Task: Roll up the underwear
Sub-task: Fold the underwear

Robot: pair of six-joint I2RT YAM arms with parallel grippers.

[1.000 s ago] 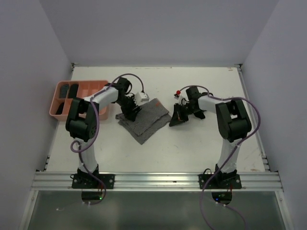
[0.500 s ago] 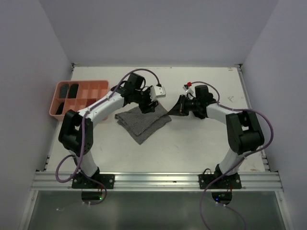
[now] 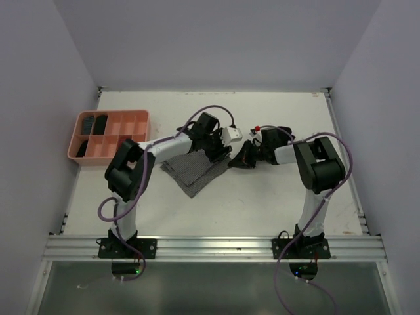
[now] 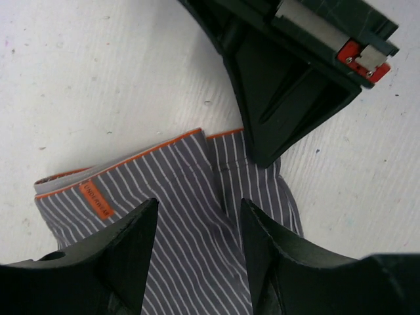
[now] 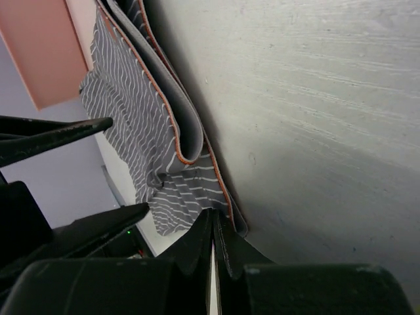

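The grey-and-white striped underwear lies folded flat on the white table, its orange-pink edge towards the far right. My left gripper is open and hovers low over its far right corner; in the left wrist view the gripper straddles the striped cloth. My right gripper is shut, and its tip touches the underwear's folded edge from the right. The right gripper also shows in the left wrist view.
The salmon-pink compartment tray stands at the far left, with dark rolled items in its left compartments. Grey walls close in the table on three sides. An aluminium rail runs along the near edge.
The left gripper has moved to the underwear's far right corner. The left arm swung right from the cloth's left side. The right gripper stayed close to the corner.
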